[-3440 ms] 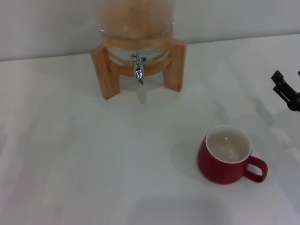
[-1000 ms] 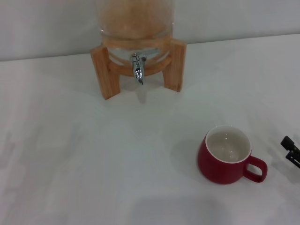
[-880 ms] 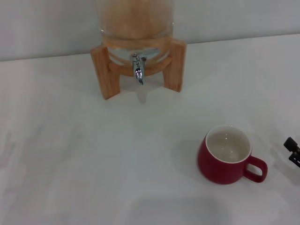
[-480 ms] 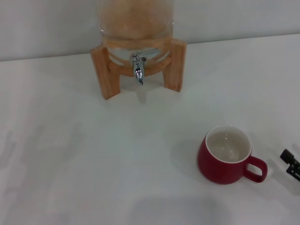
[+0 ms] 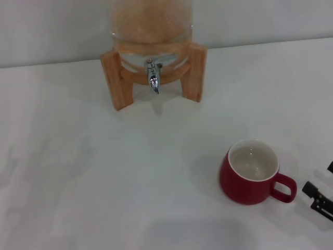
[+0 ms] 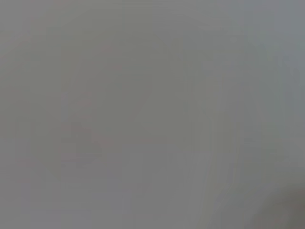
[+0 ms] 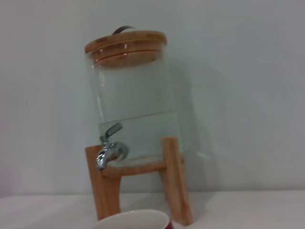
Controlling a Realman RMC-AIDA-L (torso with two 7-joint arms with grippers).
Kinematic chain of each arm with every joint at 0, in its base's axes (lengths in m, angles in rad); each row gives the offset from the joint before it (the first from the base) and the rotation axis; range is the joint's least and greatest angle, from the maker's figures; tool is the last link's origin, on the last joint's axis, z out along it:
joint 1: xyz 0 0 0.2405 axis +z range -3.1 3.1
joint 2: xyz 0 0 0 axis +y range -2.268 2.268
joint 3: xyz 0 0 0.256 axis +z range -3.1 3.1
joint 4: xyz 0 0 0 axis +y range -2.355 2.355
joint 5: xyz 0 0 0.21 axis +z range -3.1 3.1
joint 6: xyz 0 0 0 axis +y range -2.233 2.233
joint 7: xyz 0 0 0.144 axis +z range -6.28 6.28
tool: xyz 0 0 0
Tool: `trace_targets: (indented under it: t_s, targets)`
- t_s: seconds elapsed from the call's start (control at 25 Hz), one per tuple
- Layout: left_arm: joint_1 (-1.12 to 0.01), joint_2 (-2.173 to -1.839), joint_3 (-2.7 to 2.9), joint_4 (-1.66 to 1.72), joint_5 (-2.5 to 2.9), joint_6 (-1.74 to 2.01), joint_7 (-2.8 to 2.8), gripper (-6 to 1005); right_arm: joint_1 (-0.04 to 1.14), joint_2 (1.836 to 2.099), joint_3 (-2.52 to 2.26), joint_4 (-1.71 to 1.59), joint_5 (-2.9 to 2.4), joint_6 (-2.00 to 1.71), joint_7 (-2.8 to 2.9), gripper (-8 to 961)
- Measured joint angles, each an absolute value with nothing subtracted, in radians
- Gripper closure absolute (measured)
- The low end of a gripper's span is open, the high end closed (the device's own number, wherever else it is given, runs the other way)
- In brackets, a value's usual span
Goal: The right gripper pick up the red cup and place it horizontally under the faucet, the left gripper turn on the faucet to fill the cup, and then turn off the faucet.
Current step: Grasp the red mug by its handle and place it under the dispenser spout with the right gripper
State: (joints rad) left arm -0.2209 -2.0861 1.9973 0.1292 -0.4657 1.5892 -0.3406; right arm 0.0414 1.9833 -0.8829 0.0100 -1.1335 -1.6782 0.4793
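My right gripper [image 5: 317, 198] shows only as a few black finger parts at the right edge of the head view, low over the white table [image 5: 104, 177]. It sits just beside the red cup [image 5: 253, 172], on the handle side, apart from the handle loop with a thin strip of bare table between us. So little of my fingers shows that I cannot tell how far they are spread; nothing is in them. My left gripper appears in no view, and its wrist camera gives only a flat grey blank.

The cup stands upright with its white inside facing up and its handle pointing toward my fingers. From my right wrist camera I see only the cup's rim [image 7: 133, 220] at the lower edge, and beyond it the glass dispenser [image 7: 133, 105] with its wooden lid, on a wooden stand [image 7: 174, 181].

The faucet [image 5: 153, 76] hangs at the front of the stand between its two legs, spout down, well apart from the cup. Bare tabletop lies open between cup and stand and stretches wide to the left. The wall rises right behind the dispenser.
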Motion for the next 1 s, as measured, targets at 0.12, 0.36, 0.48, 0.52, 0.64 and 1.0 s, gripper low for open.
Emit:
trace_targets:
  t_s: [0.12,0.36,0.48,0.52,0.64,1.0]
  targets:
    - [-0.221,-2.086,1.997,0.129,-0.465,1.589,-0.341,124,0.041,1.983,-0.907,0.010,-1.134,-1.678,0.479,100]
    - [-0.221,-2.086,1.997,0.131,-0.465,1.589,-0.341,124,0.041,1.988,-0.936,0.015,-1.134,-1.672,0.478,101]
    - [-0.221,-2.086,1.997,0.133,-0.465,1.589,-0.341,124,0.045,1.993,-0.949,0.016,-1.134,-1.667,0.478,101]
    - [-0.221,-2.086,1.997,0.133,-0.465,1.589,-0.341,124,0.046,1.994,-0.952,0.017,-1.134,-1.665,0.479,101]
    - [-0.221,-2.086,1.997,0.134,-0.465,1.589,-0.341,124,0.052,1.997,-0.959,0.019,-1.134,-1.655,0.479,101]
    - [-0.221,-2.086,1.997,0.132,-0.465,1.597,-0.341,124,0.070,2.002,-0.957,0.020,-1.133,-1.624,0.478,101]
